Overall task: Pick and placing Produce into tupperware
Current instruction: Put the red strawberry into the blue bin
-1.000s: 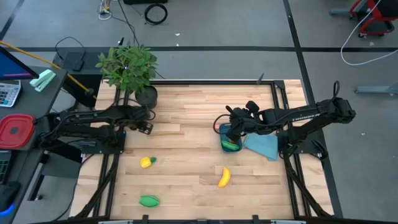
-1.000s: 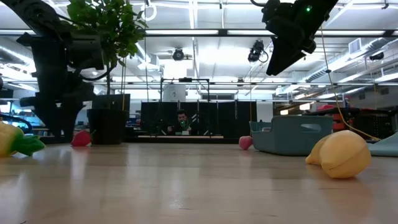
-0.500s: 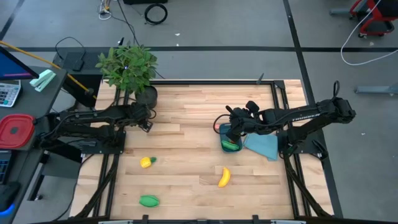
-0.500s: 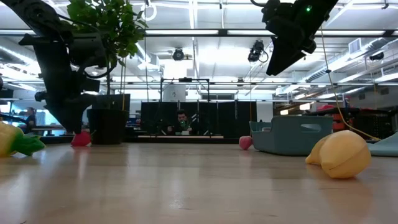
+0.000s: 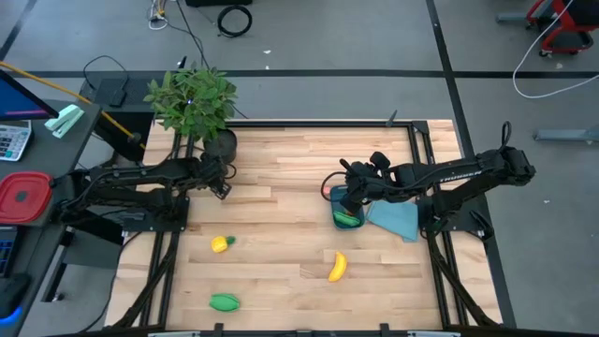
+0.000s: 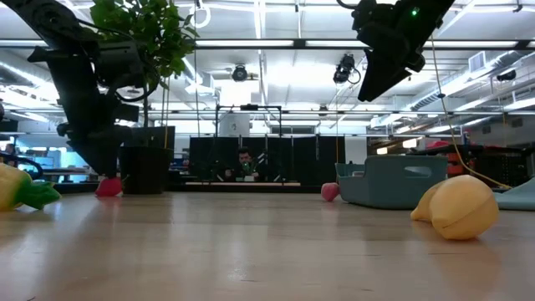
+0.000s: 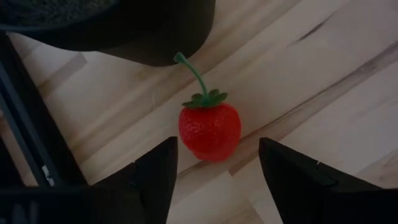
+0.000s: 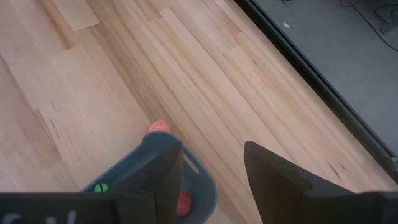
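A red toy strawberry (image 7: 209, 130) with a green stem lies on the table beside the plant's dark pot (image 7: 143, 25). My left gripper (image 7: 216, 152) is open just above it, one finger on each side, touching nothing. In the low view that gripper (image 6: 102, 163) hangs over the strawberry (image 6: 109, 186). My right gripper (image 5: 350, 198) is open and empty above the dark-blue tupperware (image 8: 152, 180), which holds a red piece (image 8: 182, 202) and a green piece (image 8: 99, 186). Another red piece (image 8: 160, 126) lies on the table against the tub's outer wall.
A banana (image 5: 337, 267), a yellow piece with a green stem (image 5: 220, 244) and a green oblong piece (image 5: 224, 301) lie on the near half of the table. A flat light-blue piece (image 5: 395, 220) lies right of the tub. The potted plant (image 5: 192, 98) stands at the far left corner.
My left gripper has rolled at the wrist and tipped further down over the strawberry by the pot, its fingers moving a short way across to the berry. My right gripper has kept still above the tub.
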